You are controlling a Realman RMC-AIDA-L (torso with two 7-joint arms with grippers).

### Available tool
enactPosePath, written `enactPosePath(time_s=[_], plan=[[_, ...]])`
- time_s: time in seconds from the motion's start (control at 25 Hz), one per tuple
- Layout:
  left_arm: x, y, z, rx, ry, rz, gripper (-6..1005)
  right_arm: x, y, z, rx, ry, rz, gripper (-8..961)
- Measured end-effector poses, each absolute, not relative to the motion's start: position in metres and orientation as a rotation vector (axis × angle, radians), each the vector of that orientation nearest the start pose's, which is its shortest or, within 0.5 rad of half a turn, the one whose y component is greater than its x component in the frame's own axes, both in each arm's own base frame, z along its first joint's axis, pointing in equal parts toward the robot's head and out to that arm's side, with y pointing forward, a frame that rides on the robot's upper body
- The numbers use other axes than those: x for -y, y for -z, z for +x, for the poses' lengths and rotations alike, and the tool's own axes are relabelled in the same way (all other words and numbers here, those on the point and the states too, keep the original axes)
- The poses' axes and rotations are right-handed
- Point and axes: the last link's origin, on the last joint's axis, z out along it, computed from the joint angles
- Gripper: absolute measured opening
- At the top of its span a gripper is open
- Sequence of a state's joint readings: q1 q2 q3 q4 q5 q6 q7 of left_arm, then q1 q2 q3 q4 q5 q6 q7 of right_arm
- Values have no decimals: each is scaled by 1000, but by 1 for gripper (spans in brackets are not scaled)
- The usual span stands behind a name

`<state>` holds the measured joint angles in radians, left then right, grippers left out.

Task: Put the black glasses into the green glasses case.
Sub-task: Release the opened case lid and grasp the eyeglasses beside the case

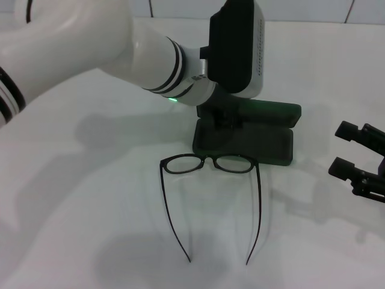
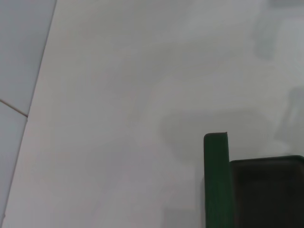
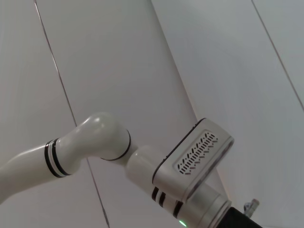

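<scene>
The green glasses case lies open at mid-table, its lid standing up behind the dark-lined base. In the left wrist view the case's green edge and dark lining show close up. The black glasses lie unfolded on the table just in front of the case, lenses toward it and temple arms pointing at me. My left gripper hangs over the case's left end, largely hidden by its own wrist. My right gripper rests open at the right edge, away from both.
The white table carries only the case and the glasses. A tiled wall runs along its far edge. In the right wrist view the left arm shows against the wall panels.
</scene>
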<state>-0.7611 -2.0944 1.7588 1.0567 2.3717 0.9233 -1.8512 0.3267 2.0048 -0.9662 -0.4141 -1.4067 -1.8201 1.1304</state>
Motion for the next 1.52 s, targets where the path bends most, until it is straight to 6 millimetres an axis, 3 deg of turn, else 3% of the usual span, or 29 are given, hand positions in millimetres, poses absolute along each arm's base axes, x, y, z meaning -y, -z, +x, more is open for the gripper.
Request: enactPosePath(time_s=[1.44,1.52], plan=[[-387,96,-117,-398,-352,-2744,330,-256,-13,276,-553,-1324,-2531,764],[-387,96,-117,-393,-348,-2746,192,-256,-13,276,-553,-1325,-2531,762]])
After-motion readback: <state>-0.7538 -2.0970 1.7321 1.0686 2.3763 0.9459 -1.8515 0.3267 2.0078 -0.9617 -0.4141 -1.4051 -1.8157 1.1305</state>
